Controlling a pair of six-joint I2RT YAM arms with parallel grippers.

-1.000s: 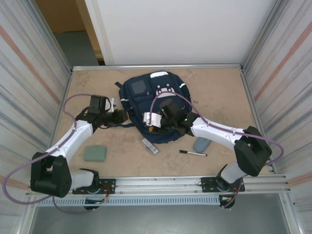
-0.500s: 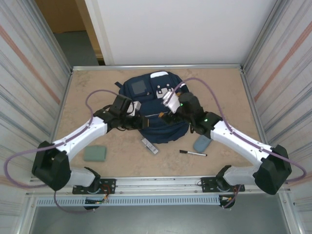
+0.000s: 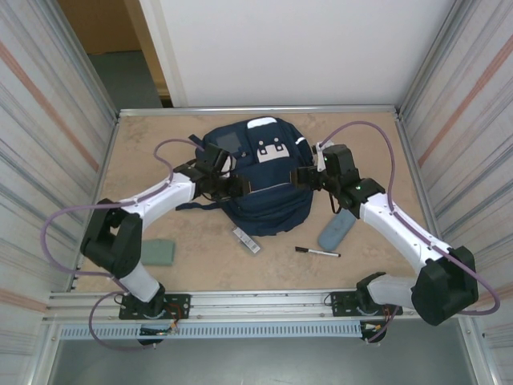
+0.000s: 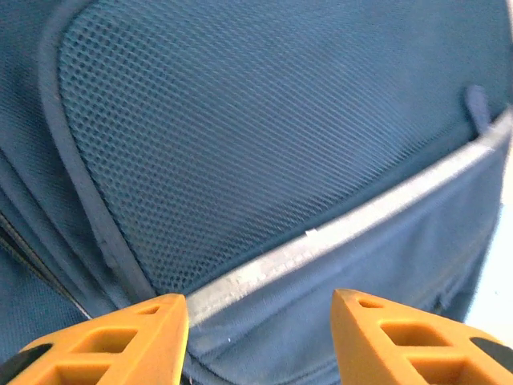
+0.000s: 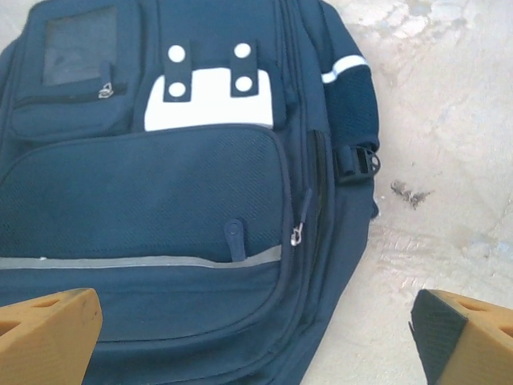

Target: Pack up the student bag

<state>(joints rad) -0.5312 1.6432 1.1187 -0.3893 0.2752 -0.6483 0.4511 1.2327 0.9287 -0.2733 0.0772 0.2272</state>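
The left fingers (image 4: 120,333) stand partly apart with nothing between them, very close to the mesh pocket (image 4: 264,136) of the bag (image 3: 268,204). The right fingers (image 5: 48,329) stand wide apart, hold nothing, and hang at the bag's other edge. The bag lies flat, front up, in the middle of the surface (image 3: 377,144), with one arm at each side of it, and a black pen (image 3: 317,252), a blue case (image 3: 333,233) and a green block (image 3: 156,251) lie nearer the arm bases, apart from the bag.
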